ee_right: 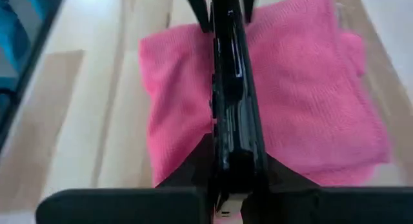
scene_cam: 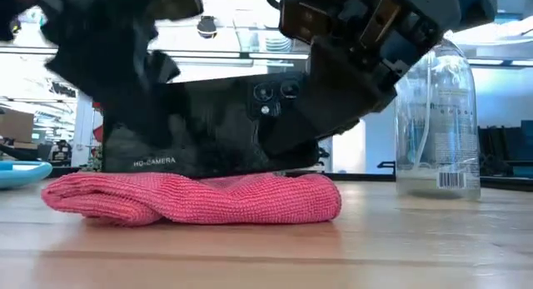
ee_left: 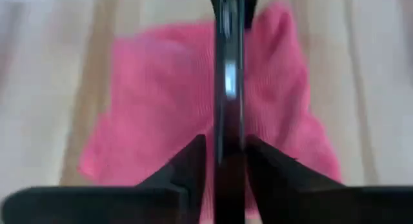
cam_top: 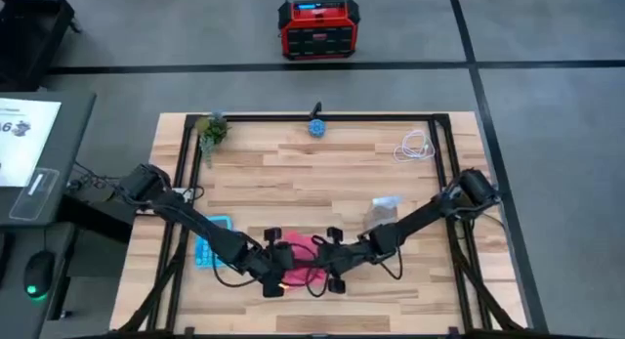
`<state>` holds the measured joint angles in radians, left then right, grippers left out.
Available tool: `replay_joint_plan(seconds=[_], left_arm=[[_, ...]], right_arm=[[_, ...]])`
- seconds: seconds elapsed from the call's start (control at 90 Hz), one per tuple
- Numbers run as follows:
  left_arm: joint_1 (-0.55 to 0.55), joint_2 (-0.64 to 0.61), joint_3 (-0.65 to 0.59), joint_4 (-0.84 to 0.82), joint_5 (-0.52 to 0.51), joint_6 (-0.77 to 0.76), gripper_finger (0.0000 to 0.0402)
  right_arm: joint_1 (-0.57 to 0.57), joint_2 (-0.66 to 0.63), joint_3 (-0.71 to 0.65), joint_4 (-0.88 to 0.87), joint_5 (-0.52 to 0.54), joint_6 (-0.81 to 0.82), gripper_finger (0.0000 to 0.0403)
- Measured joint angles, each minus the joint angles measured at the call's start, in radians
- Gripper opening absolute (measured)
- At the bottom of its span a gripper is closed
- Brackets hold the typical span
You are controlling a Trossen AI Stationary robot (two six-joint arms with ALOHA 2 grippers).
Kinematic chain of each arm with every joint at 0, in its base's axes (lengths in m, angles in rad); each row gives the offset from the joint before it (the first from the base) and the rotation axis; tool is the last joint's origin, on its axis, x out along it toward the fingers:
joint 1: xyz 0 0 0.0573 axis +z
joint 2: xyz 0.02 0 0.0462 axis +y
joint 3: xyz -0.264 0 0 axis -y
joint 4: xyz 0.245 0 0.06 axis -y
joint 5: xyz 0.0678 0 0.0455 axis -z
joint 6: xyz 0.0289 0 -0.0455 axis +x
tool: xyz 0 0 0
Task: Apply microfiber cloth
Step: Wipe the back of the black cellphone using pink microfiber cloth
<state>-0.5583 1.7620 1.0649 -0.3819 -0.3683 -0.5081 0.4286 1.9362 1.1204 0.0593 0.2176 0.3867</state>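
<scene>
Under both pincers' phone (ee_right: 231, 114): microfiber cloth (ee_right: 303, 101)

Both hands (cam_top: 305, 269) over pink cloth (cam_top: 303, 251)

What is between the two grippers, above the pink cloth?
A black phone on its edge, held by the left gripper and right gripper over the cloth. Both wrist views show it.

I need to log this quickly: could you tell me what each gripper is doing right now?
Left gripper: shut on the phone's edge, above the cloth.
Right gripper: shut on the phone's opposite edge.
</scene>
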Motion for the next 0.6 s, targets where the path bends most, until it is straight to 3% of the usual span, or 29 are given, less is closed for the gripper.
replay_joint_plan(seconds=[0.1,0.222,0.367,0.6], left_arm=[[-0.004,0.018,0.000,0.008,-0.001,-0.019,0.0014],[-0.018,0.020,0.000,0.006,-0.047,-0.040,0.0012],[-0.051,0.018,0.000,0.002,-0.120,-0.096,0.0006],[-0.169,-0.010,-0.024,-0.015,-0.408,-0.334,0.0004]], right_arm=[[0.000,0.000,0.027,-0.058,0.003,-0.015,0.0022],[-0.002,0.000,0.030,-0.067,0.005,-0.011,0.0040],[-0.002,-0.002,0.031,-0.087,0.009,-0.012,0.0089],[-0.002,-0.066,0.031,-0.232,0.033,-0.026,0.0167]])
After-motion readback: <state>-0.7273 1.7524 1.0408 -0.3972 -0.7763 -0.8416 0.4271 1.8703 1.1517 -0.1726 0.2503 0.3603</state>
